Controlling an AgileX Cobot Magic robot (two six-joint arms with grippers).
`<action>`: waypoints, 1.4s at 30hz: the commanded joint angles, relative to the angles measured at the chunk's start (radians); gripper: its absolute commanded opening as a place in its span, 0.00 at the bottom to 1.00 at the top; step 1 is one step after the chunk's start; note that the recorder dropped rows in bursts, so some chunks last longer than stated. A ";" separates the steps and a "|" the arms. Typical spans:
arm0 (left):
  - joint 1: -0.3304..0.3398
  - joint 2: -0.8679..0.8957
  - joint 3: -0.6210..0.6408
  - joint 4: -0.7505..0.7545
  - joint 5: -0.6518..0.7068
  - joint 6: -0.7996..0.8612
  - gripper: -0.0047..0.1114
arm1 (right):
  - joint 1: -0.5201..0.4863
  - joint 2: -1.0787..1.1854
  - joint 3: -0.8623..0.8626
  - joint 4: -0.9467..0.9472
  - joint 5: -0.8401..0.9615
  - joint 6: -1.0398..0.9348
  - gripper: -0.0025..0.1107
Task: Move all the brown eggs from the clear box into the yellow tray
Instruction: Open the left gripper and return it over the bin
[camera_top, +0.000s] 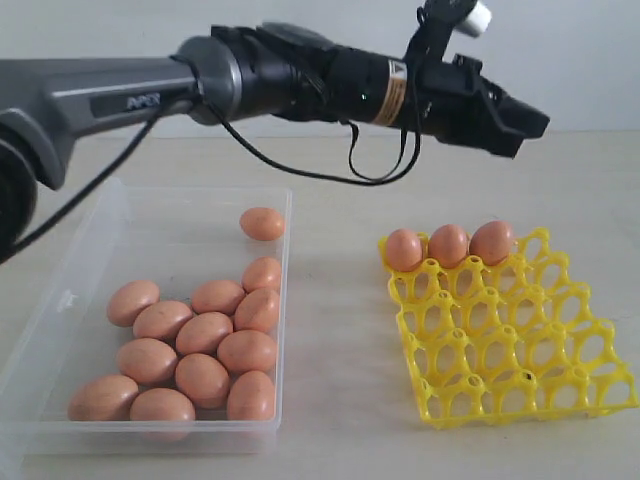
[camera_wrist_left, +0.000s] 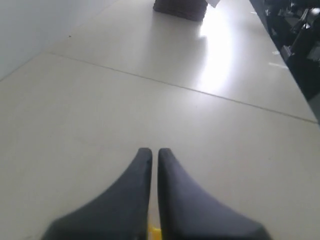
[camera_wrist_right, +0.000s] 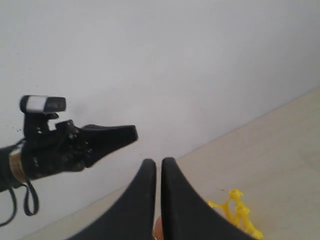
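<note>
I count thirteen brown eggs (camera_top: 204, 333) in the clear box (camera_top: 180, 235) and three in the far row of the yellow tray (camera_top: 520, 411). My left gripper (camera_top: 535, 122) is pressed together and empty, its arm stretched level above the tray. The right gripper (camera_wrist_right: 158, 162) is pressed together too, holding nothing.

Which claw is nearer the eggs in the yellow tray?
Left, it seems. The left claw hovers above those eggs; the right claw is outside the exterior view, barely glimpsing the tray.

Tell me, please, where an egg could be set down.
In the yellow tray, every cup nearer than its three eggs is free. Bare table separates tray and clear box. The box's near half is crowded.
</note>
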 joint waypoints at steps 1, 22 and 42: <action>0.021 -0.135 0.060 0.036 -0.013 -0.134 0.07 | 0.003 -0.005 0.000 -0.004 -0.006 -0.004 0.02; 0.037 -0.847 0.980 0.036 0.759 0.029 0.07 | 0.003 -0.005 0.000 -0.004 -0.037 -0.001 0.02; 0.105 -1.007 1.338 0.036 0.821 -0.025 0.07 | 0.003 -0.005 0.000 -0.004 -0.176 0.056 0.02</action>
